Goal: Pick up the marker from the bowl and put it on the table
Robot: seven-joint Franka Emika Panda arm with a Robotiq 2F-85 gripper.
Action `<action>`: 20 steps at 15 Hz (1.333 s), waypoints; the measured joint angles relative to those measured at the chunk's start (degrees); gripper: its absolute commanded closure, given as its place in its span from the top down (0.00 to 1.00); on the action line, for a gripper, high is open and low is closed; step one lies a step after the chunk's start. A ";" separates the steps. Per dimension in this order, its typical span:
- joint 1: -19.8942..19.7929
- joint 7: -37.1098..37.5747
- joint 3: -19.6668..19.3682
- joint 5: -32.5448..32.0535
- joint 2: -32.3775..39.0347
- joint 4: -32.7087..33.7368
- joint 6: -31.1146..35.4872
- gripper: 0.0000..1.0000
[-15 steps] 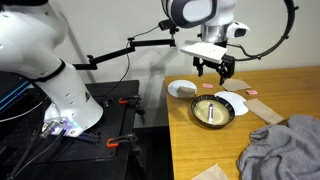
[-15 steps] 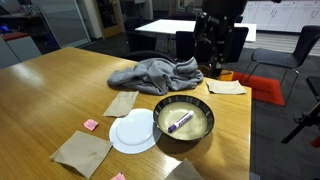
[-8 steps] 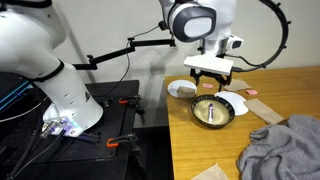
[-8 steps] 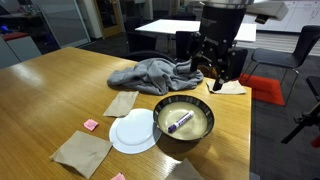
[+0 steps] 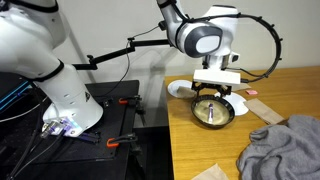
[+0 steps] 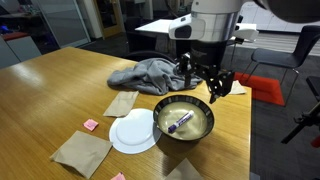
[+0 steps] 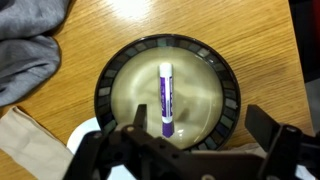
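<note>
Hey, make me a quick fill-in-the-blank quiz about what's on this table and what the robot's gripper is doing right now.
The only thing lying inside the bowl is a ___. The gripper hovers above that bowl with its jaws ___. Right beside the bowl on the table sits a flat plate whose colour is ___.
Missing words: marker; open; white.
</note>
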 measured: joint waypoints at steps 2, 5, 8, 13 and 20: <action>0.24 0.02 -0.14 -2.46 2.81 2.02 0.07 1.00; 0.77 0.02 -0.16 -4.68 6.44 4.84 0.10 1.00; 1.24 0.02 -0.05 -4.86 9.21 7.16 0.11 1.00; 1.58 0.02 0.01 -4.86 12.60 9.67 0.13 1.00; 1.54 0.02 0.24 -4.86 16.58 12.51 0.41 0.87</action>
